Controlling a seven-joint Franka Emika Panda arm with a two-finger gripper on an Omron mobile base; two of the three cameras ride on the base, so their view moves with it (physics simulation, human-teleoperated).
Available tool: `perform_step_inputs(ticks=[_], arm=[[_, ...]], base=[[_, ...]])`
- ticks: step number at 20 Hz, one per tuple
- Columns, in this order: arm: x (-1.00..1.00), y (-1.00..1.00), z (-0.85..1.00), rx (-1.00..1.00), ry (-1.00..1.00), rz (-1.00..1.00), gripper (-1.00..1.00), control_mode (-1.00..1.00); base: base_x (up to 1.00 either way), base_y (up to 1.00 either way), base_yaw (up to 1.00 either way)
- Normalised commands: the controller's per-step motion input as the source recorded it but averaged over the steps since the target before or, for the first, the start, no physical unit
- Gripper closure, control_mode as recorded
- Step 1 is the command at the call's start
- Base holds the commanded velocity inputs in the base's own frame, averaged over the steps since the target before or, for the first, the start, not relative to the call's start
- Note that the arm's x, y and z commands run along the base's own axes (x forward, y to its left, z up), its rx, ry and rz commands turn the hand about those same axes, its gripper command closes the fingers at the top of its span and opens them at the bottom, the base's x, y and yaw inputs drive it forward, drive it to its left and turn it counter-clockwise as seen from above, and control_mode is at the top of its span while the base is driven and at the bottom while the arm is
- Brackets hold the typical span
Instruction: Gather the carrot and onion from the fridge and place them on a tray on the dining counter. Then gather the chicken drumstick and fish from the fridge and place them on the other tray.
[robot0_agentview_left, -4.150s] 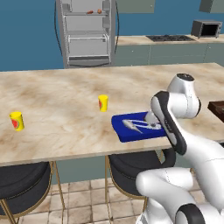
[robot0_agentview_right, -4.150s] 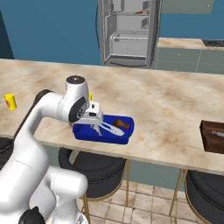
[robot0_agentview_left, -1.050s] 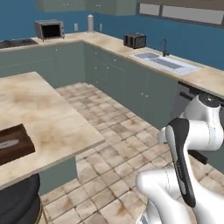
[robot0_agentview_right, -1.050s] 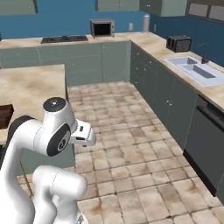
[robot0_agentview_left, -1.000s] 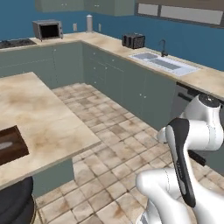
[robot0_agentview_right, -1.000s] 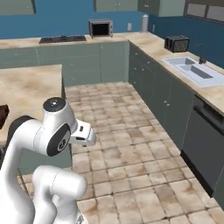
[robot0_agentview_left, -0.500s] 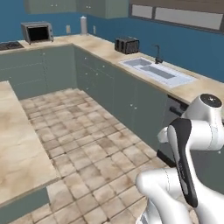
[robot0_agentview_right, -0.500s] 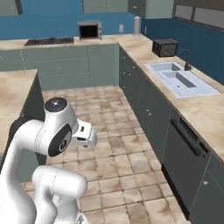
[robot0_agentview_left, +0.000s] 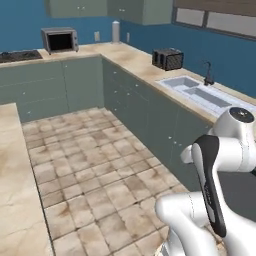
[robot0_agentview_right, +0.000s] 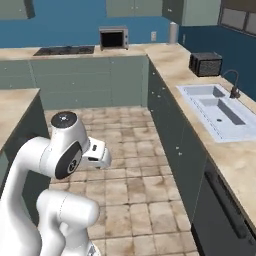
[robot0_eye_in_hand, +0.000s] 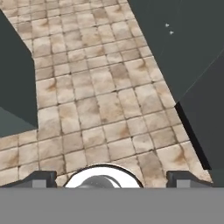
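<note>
My gripper (robot0_eye_in_hand: 112, 178) hangs open over the tiled floor, its two dark fingertips (robot0_eye_in_hand: 41, 178) set wide apart with nothing between them. The arm is folded close to the base, with the white hand (robot0_agentview_right: 96, 155) pointing down. An edge of the beige dining counter (robot0_agentview_left: 15, 200) shows at the far left, and again (robot0_agentview_right: 12, 107) in the right base view. The carrot, onion, chicken drumstick, fish, fridge and both trays are out of view.
A counter run with a sink (robot0_agentview_right: 215, 112), a toaster (robot0_agentview_right: 205, 63) and a microwave (robot0_agentview_right: 113, 37) lines the right and back walls. Grey-green cabinets (robot0_agentview_left: 140, 115) stand under it. Tiled floor (robot0_agentview_left: 90, 165) lies open between that run and the dining counter.
The whole picture has shifted: the base has turned away from the dining counter and its blue tray, and the sink counter now sits nearer. The folded arm and open gripper keep their pose.
</note>
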Motion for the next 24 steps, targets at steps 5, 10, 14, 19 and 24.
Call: perform_step_inputs(ticks=[5,10,14,19,24], arm=[[0.00,0.00,0.00,0.00,0.00,0.00,-1.00,1.00],[0.00,0.00,0.00,0.00,0.00,0.00,-1.00,1.00],[0.00,0.00,0.00,0.00,0.00,0.00,-1.00,1.00],[0.00,0.00,0.00,0.00,0.00,0.00,-1.00,1.00],[0.00,0.00,0.00,0.00,0.00,0.00,-1.00,1.00]], base=[[0.89,-0.21,0.47],[0.64,-0.41,0.43],[0.56,-0.52,0.39],[0.56,-0.51,0.38],[0.67,-0.50,0.37]])
